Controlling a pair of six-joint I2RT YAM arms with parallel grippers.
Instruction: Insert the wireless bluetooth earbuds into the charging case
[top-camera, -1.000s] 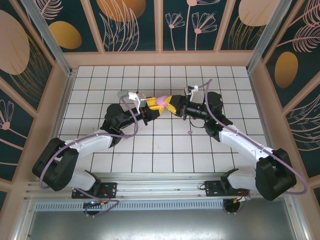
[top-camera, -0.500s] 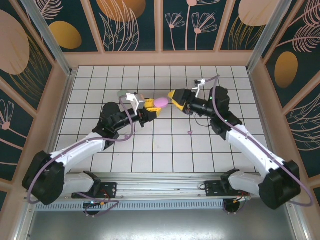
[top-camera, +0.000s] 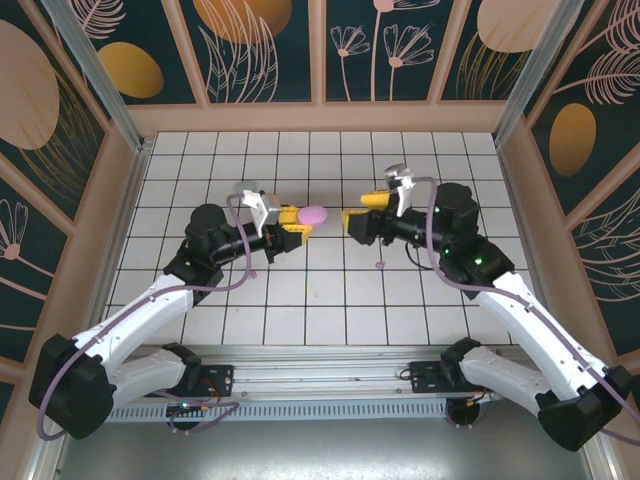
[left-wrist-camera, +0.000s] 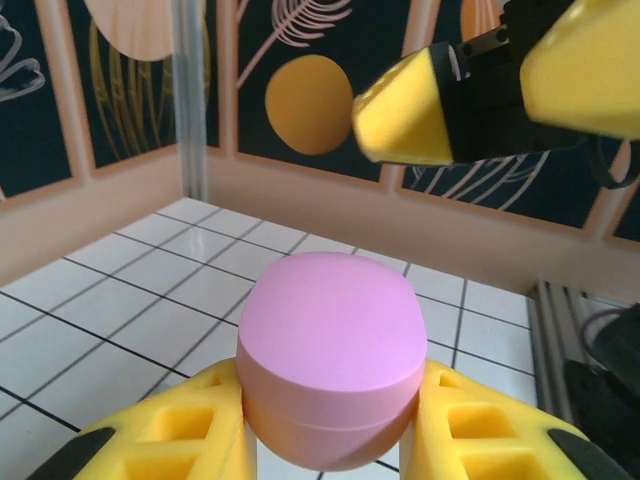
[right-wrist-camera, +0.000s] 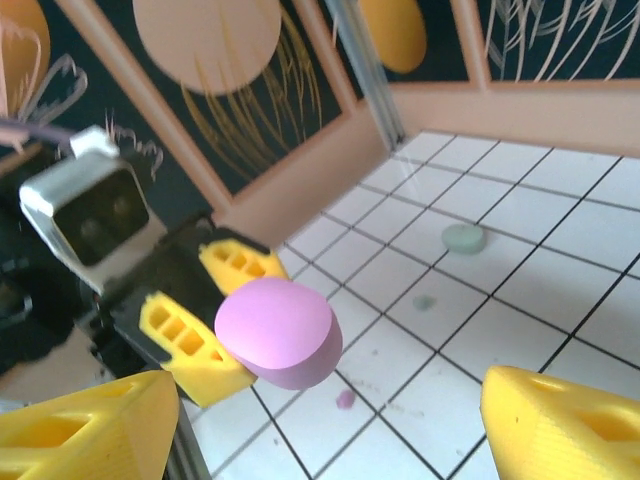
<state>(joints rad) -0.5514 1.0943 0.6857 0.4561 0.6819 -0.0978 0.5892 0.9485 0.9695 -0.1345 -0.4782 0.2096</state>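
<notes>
Pink charging case (left-wrist-camera: 327, 330) | clamped in left claw (left-wrist-camera: 328, 432) | long axis along jaws

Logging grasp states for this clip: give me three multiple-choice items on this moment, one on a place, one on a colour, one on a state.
1. Where is the charging case?
A. lying on the tiles
B. between the jaws of the left gripper
C. between the jaws of the right gripper

2. What colour is the charging case?
A. mint green
B. pink
C. white

3. How do the right gripper's jaws stand?
A. open, with nothing between them
B. shut on the charging case
C. shut on an earbud

Answers:
1 B: the left wrist view shows the yellow jaws pressed to both sides of the case.
2 B: lid and body are both pink in the two wrist views.
3 A: the right wrist view shows the jaws far apart, with the case ahead of them and not between them.
</notes>
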